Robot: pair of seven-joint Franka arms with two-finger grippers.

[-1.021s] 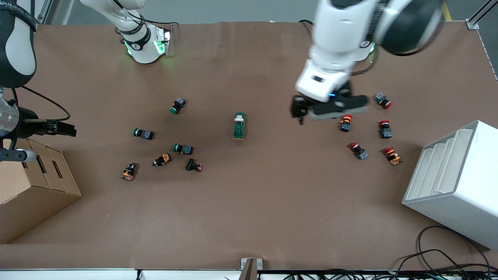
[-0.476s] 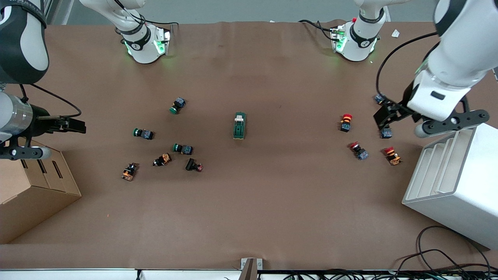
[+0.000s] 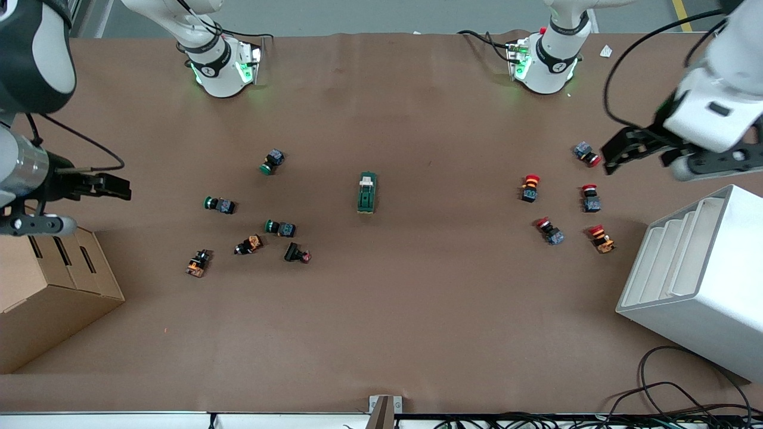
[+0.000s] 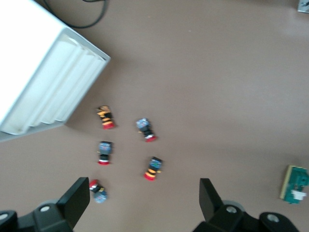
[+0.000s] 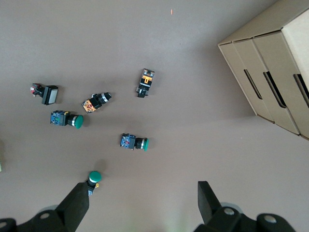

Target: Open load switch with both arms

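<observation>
The load switch (image 3: 367, 192), a small dark green oblong block with a white lever piece at the end toward my bases, lies flat mid-table, untouched. My left gripper (image 4: 144, 197) hangs empty with fingers spread over the five red-capped push buttons (image 3: 530, 187) near the white slotted rack (image 3: 691, 280); a second ago it hovered much closer to the switch. My right gripper (image 5: 143, 202) waits, likewise spread wide, above six buttons (image 5: 134, 142), three green-capped, beside the cardboard box (image 3: 42, 298).
</observation>
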